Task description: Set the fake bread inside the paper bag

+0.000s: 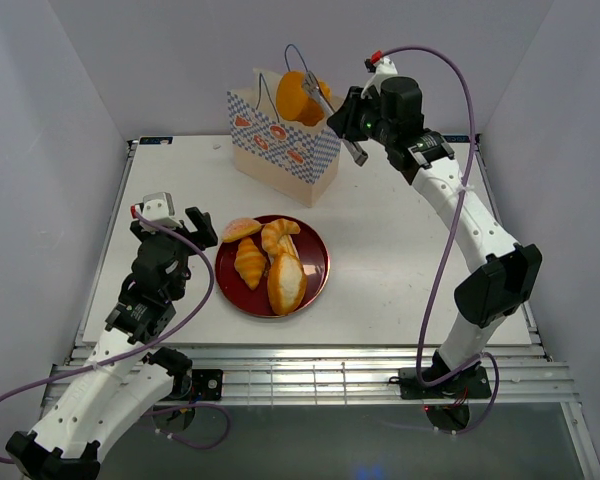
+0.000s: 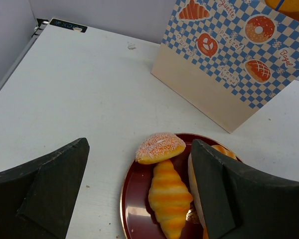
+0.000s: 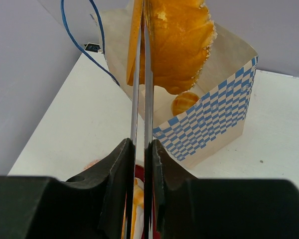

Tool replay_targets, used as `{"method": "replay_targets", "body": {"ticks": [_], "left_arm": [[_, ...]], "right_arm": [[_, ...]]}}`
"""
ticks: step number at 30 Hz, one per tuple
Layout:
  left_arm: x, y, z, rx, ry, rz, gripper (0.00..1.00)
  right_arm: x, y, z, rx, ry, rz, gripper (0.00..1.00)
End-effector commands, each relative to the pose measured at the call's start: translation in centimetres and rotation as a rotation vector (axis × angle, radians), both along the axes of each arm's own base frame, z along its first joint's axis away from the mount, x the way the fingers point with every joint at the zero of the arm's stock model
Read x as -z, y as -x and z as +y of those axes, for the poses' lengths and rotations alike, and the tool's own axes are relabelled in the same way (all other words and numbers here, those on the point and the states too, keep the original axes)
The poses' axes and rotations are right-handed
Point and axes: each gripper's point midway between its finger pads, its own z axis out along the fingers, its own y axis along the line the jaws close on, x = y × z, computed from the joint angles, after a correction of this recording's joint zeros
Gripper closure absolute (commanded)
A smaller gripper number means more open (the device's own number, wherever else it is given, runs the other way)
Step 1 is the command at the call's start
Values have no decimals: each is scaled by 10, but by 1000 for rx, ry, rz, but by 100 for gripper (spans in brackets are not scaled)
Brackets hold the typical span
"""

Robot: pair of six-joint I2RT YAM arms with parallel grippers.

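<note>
My right gripper (image 1: pixel 354 122) is shut on thin metal tongs (image 1: pixel 332 116), which pinch a round orange bun (image 1: pixel 297 96) just above the open mouth of the checkered paper bag (image 1: pixel 280 152). In the right wrist view the gripper (image 3: pixel 141 149) clamps the tong blades (image 3: pixel 139 94). The bun (image 3: pixel 177 45) hangs over the bag (image 3: pixel 214 119), and a small roll (image 3: pixel 184 102) lies inside. My left gripper (image 1: pixel 196 232) is open and empty beside the plate's left rim. It (image 2: pixel 139 145) faces a sugared roll (image 2: pixel 160 147) and a croissant (image 2: pixel 169 196).
The dark red plate (image 1: pixel 315 262) at table centre holds a sugared roll (image 1: pixel 241 229), two croissants (image 1: pixel 250 262) and a cream-topped loaf (image 1: pixel 286 284). The bag's blue cord handle (image 3: pixel 84 40) loops up at its left. Pale grey walls enclose the table.
</note>
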Motion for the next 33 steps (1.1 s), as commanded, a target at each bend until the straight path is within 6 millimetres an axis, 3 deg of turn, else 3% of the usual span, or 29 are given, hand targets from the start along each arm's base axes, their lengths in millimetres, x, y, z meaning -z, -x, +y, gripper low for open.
{"method": "replay_targets", "body": {"ticks": [1, 5, 13, 20, 24, 26, 32, 33], "left_arm": [[-8, 2, -2, 14, 8, -16, 7], [-9, 2, -2, 15, 8, -18, 7], [-8, 2, -2, 15, 7, -16, 7], [-8, 2, -2, 15, 8, -14, 7], [-9, 2, -2, 15, 8, -17, 7], [-9, 2, -3, 22, 8, -17, 7], [-11, 3, -1, 14, 12, -24, 7], [-11, 3, -1, 14, 13, -25, 7]], "right_arm": [[-68, -1, -1, -17, -77, -181, 92], [-64, -2, 0, -20, -79, -167, 71], [-58, -3, -3, -23, -78, -152, 54], [-66, 2, -2, -46, -96, -161, 53], [-71, 15, -1, -81, -98, -152, 54], [-76, 28, -3, -106, -105, -157, 55], [-51, 71, -10, -160, -128, -136, 56], [-56, 81, -14, -165, -132, -149, 56]]}}
